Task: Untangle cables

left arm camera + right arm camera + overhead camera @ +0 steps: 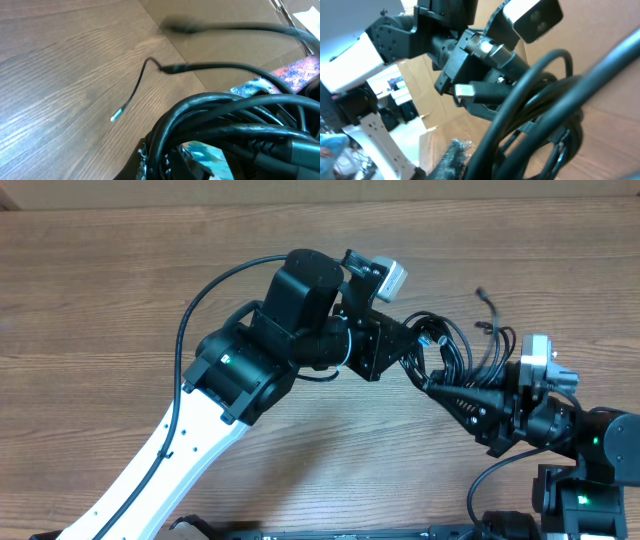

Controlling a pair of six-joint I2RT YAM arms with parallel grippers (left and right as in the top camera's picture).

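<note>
At the right half of the bench (100,300), high above pale, streaky wood grain, the cables (462,345) hang as a bundle of thin, glossy black loops between my two arms. Two loose ends poke out of the bundle toward the far edge, one ending in a small plug tip (483,295).

The left tool (412,352), a boxy matte-black block, is pushed into the bundle's left side. Its jaws are closed down narrow, holding the cables. In the left wrist view the cables (225,120) fill the lower right as smooth, rounded coils right up against the lens. One much thinner cord (131,97) snakes out above the wood and ends in a tip that glints pale blue.

The right tool (437,385) is a tapered black wedge pointing left, and its tip meets the lower edge of the bundle. I cannot tell how wide its jaws stand, because the loops cover them. In the right wrist view the cables (535,115) sweep across as blurred, curved black tubes. Behind them I can see a flat, silvery, rectangular plug (466,90).
</note>
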